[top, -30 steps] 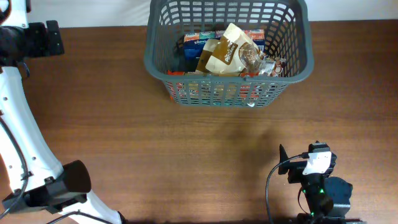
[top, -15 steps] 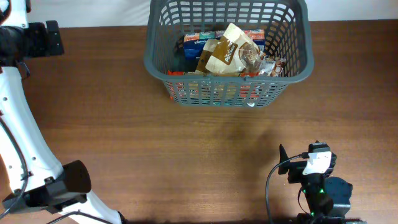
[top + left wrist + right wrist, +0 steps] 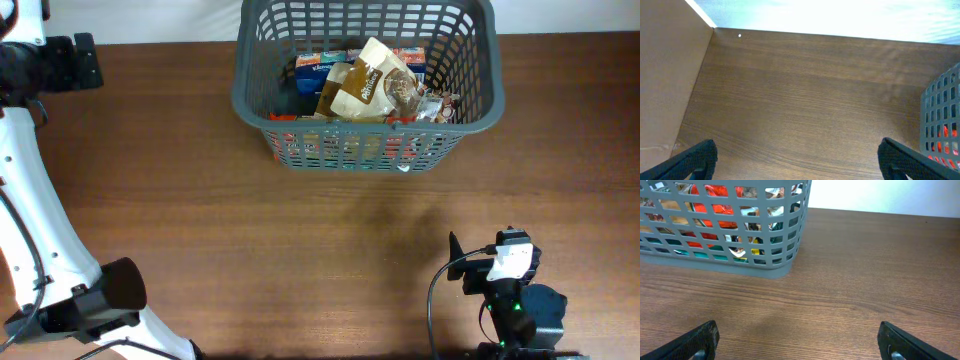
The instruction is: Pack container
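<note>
The dark grey lattice container (image 3: 472, 112) stands at the far middle of the table, holding several grocery packets, with a tan snack bag (image 3: 368, 85) on top. Its side shows in the right wrist view (image 3: 725, 262) and its edge in the left wrist view (image 3: 942, 120). My left gripper (image 3: 800, 162) is open and empty over bare wood at the far left, away from the container. My right gripper (image 3: 800, 342) is open and empty near the front right, facing the container's side. In the overhead view only the right arm's wrist (image 3: 510, 262) shows.
The wooden table (image 3: 300, 250) fills the view. The left arm's white links (image 3: 30, 200) run down the left side. A wall or panel edge (image 3: 670, 75) stands at the left of the left wrist view.
</note>
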You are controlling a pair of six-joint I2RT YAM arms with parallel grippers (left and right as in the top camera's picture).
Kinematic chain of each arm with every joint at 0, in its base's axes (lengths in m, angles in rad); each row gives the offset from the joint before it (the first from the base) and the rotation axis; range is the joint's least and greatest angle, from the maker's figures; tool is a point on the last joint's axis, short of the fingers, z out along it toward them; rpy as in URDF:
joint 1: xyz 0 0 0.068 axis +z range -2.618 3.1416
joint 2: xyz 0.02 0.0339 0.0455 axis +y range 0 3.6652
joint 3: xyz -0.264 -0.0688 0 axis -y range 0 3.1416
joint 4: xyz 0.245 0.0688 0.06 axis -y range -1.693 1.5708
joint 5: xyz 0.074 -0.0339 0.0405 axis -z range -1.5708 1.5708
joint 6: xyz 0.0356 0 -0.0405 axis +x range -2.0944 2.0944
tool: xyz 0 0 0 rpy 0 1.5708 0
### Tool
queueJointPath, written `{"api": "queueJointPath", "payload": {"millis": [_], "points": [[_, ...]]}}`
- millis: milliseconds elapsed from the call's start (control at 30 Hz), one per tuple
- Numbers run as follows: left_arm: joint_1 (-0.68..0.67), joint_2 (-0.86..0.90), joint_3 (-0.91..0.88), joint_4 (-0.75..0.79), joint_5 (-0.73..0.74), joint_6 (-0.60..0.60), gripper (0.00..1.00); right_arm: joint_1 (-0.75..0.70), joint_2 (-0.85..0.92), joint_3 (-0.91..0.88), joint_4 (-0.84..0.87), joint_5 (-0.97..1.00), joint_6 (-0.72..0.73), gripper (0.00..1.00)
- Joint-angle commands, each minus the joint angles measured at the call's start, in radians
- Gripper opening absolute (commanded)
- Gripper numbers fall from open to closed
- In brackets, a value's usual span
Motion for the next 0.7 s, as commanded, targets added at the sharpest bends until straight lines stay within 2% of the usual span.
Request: {"api": "queueJointPath", "payload": {"millis": [0, 167, 300, 500, 667], "points": [[0.005, -0.006, -0.002, 0.002, -0.003, -0.013, 0.99, 0.008, -0.011, -0.009, 0.003, -0.010, 0.008, 0.99], [0.002, -0.098, -0.096, 0.003, -0.003, -0.012, 0.99, 0.008, -0.011, -0.009, 0.003, -0.010, 0.008, 0.99], [0.000, -0.279, -0.345, 0.045, -0.014, -0.011, 0.99, 0.008, -0.011, -0.009, 0.003, -0.010, 0.008, 0.99], [-0.014, -0.645, -0.871, 0.370, -0.029, -0.012, 0.99, 0.008, -0.011, -0.009, 0.003, -0.010, 0.008, 0.99], [-0.143, -0.942, -1.312, 0.792, -0.029, -0.012, 0.99, 0.008, -0.011, -0.009, 0.003, -0.010, 0.009, 0.99]]}}
